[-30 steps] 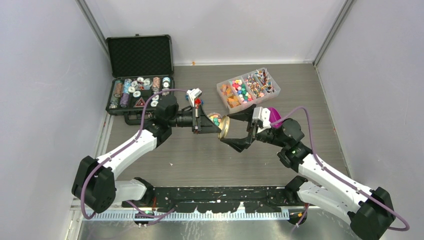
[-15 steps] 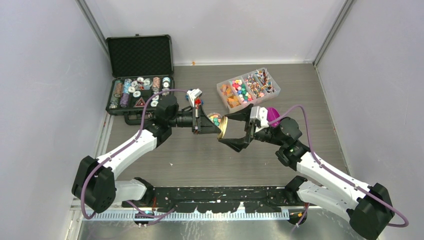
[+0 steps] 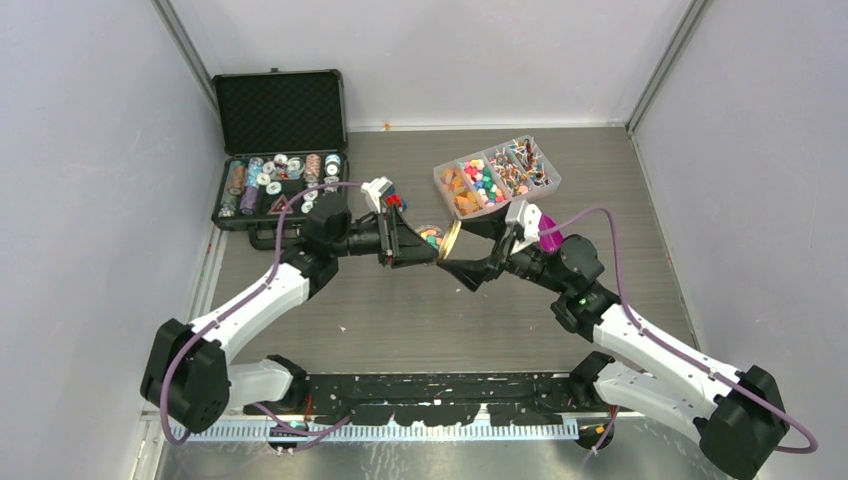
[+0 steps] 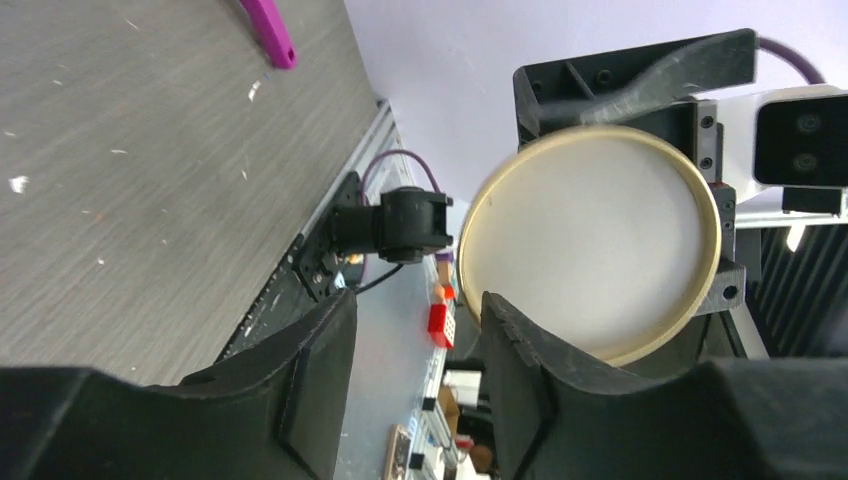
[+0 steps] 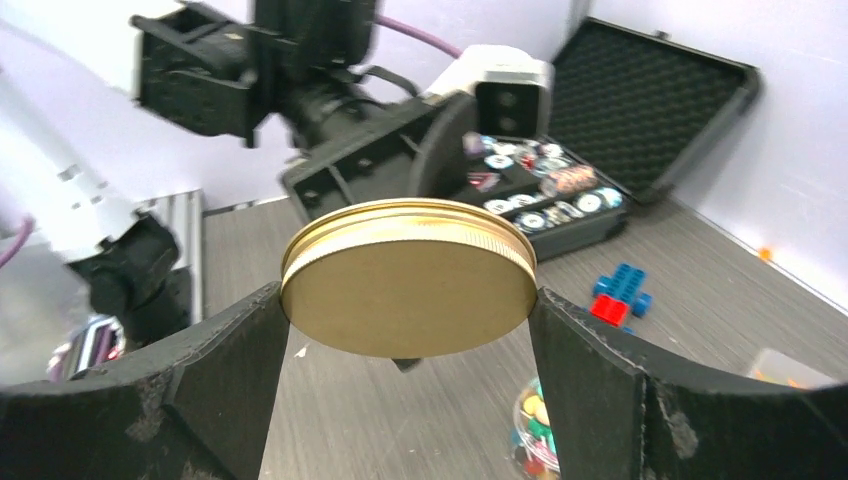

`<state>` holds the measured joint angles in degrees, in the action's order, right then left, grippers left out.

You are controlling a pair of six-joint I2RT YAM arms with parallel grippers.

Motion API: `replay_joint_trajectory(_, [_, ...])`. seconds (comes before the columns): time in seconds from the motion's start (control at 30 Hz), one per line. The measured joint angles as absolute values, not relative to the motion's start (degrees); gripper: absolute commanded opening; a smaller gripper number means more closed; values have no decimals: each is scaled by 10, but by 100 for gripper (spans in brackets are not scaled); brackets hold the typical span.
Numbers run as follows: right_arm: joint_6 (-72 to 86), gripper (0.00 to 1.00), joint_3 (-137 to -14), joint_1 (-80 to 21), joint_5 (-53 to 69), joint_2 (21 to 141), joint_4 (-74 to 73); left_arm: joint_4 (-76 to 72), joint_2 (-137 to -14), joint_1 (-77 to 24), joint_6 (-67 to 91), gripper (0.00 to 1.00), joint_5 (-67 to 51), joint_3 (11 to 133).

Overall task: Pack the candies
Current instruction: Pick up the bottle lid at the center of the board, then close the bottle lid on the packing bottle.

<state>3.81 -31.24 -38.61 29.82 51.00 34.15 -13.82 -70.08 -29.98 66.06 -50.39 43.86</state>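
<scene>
The right claw [image 5: 410, 300] grips a gold lid [image 5: 408, 275] by its rim, one finger pressed to each side. The lid is held above the worktop [image 3: 400, 330], tipped on edge with its pale inner face turned toward the left claw [image 4: 418, 330]. That claw stands parted with nothing between its fingers, its tips just beside the lid; whether they touch it cannot be told. Below the lid, between the two claws, a small clear jar [image 5: 533, 430] stands on the worktop with some candies in it. Most of the candies [image 3: 485, 180] lie farther back in a clear four-part tray [image 3: 438, 179], sorted by compartment. A blue-and-red toy brick figure [image 5: 620, 295] lies near the jar. An open black case [image 3: 280, 110] holding round discs sits at the far left corner.
</scene>
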Motion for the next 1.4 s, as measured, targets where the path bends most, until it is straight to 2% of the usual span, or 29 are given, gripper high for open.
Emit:
replay_joint_trajectory(0.03, [48, 77, -313, -386, 284, 510, 337, -136, -695, -293, 660, 59, -495, 435])
replay_joint_trajectory(0.1, [69, 73, -318, -386, 227, 503, 308, -115, -678, -273, 650, 97, -482, 433])
replay_joint_trajectory(0.13, [78, 72, -324, -385, 204, 501, 290, -99, -668, -260, 637, 99, -473, 433])
replay_joint_trajectory(0.33, [123, 68, -436, -385, 43, 522, 126, 99, -608, -170, 504, 100, -379, 475])
replay_joint_trajectory(0.57, [175, 68, -617, -384, -53, 663, -95, 288, -505, -161, 294, 100, -242, 531])
replay_joint_trajectory(0.77, [203, 68, -776, -384, -57, 834, -264, 357, -442, -162, 189, 100, -179, 512])
replay_joint_trajectory(1.1, [225, 66, -951, -385, -22, 1076, -436, 391, -404, -210, 120, 100, -110, 458])
replay_joint_trajectory(1.4, [220, 66, -1105, -396, -13, 1208, -573, 398, -376, -233, 97, 100, -69, 458])
